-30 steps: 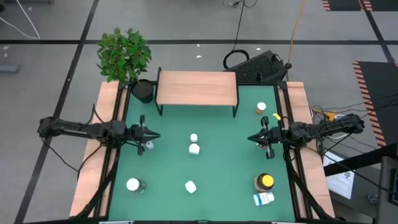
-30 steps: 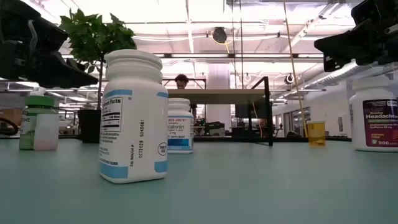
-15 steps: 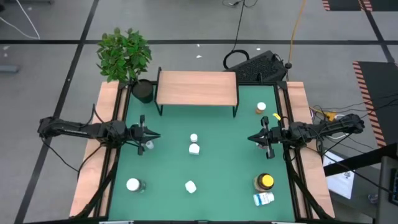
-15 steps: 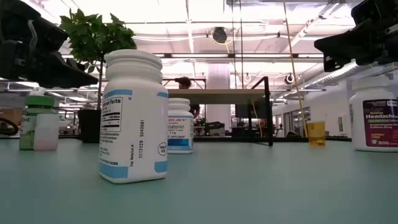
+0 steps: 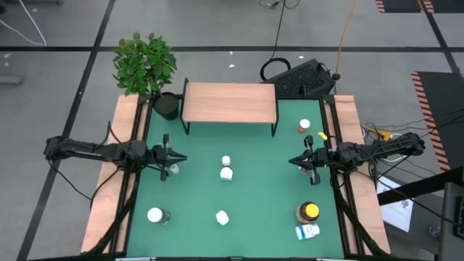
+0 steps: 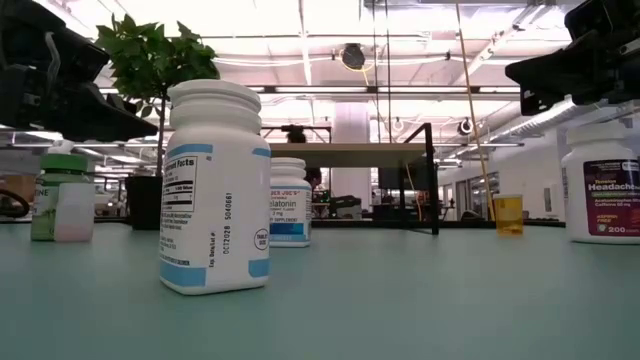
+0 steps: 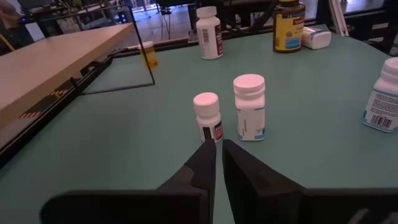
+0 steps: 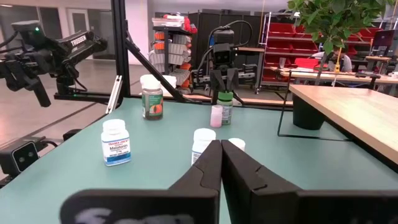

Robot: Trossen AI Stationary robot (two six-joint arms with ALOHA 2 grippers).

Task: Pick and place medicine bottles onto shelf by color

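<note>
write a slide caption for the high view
Both arms wait at the table's sides, shelf empty, medicine bottles scattered on green mat.

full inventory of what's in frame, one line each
Shelf: 1, light wood, black legs, far edge of table.
White-capped bottles: at least 5; two mid-table, two near edge, one lying near right.
Amber bottle: 1, yellow cap, near right.
Orange-bodied bottle: 1, far right, beside shelf.
Green-capped bottle: 1, under left arm.
Plant: 1, green, black pot, far left corner.
Bag: 1, black, beyond far edge.
Left hand: shut, over left side.
Right hand: shut, over right side.
</note>
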